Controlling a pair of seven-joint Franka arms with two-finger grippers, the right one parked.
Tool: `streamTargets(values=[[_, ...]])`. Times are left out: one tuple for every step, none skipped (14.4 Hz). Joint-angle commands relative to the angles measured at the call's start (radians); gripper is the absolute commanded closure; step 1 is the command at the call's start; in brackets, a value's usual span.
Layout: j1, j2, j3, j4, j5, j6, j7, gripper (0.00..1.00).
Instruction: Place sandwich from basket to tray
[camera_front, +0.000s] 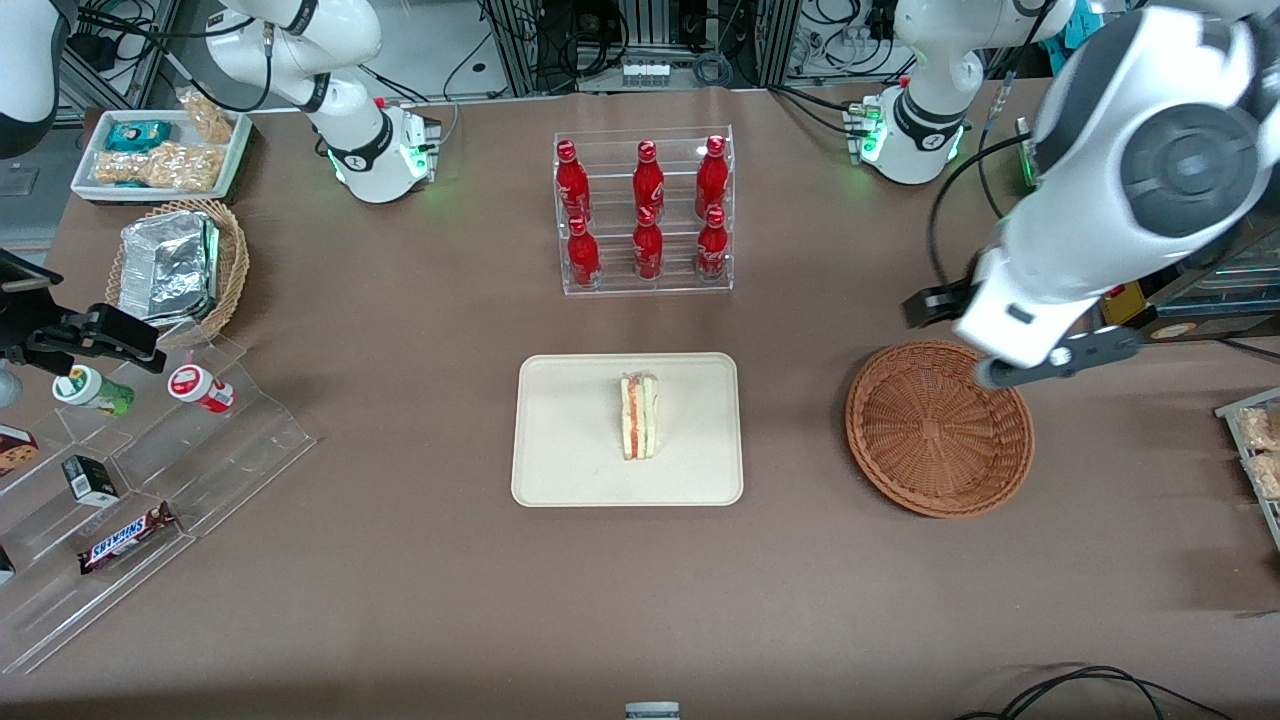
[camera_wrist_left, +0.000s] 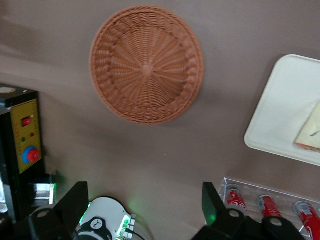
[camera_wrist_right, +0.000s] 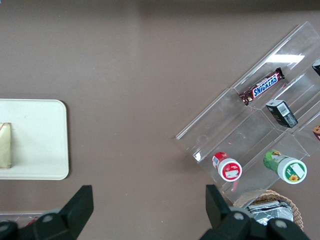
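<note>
The sandwich (camera_front: 638, 416) is a pale wedge with an orange-red layer, lying on the cream tray (camera_front: 560, 440) at mid-table. An edge of the sandwich (camera_wrist_left: 310, 131) on the tray (camera_wrist_left: 280, 110) also shows in the left wrist view, and both sandwich (camera_wrist_right: 5, 145) and tray (camera_wrist_right: 40, 140) appear in the right wrist view. The reddish-brown wicker basket (camera_front: 940, 430) stands empty beside the tray, toward the working arm's end. My gripper (camera_front: 985, 345) hangs high above the rim of the basket (camera_wrist_left: 146, 65) that is farther from the front camera. This gripper (camera_wrist_left: 144, 200) is open, holding nothing.
A clear rack of red bottles (camera_front: 645, 215) stands farther from the front camera than the tray. Toward the parked arm's end are a stepped acrylic stand (camera_front: 150, 470) with snacks, a tan basket with foil (camera_front: 180, 265) and a white snack tray (camera_front: 160, 150). A black box with yellow panel (camera_wrist_left: 22, 145) sits near the basket.
</note>
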Motion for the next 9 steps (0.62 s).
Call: streamTargets(values=[[0.076, -0.073, -0.005, -0.086, -0.004, 0.005, 0.011, 0.0], [0.089, -0.073, -0.005, -0.077, -0.004, 0.006, 0.011, 0.0], [0.093, -0.076, -0.002, -0.076, -0.001, 0.005, 0.011, 0.0], [0.107, -0.09, 0.009, -0.084, 0.004, 0.0, 0.012, 0.0], [0.116, -0.093, 0.012, -0.081, 0.01, 0.0, 0.014, 0.0], [0.142, -0.093, 0.012, -0.084, 0.009, 0.005, 0.02, 0.0], [0.148, -0.107, 0.015, -0.099, 0.01, 0.002, 0.058, 0.0], [0.142, -0.122, 0.054, -0.107, 0.009, -0.001, 0.132, 0.0], [0.088, -0.127, 0.138, -0.106, -0.005, -0.001, 0.203, 0.0]])
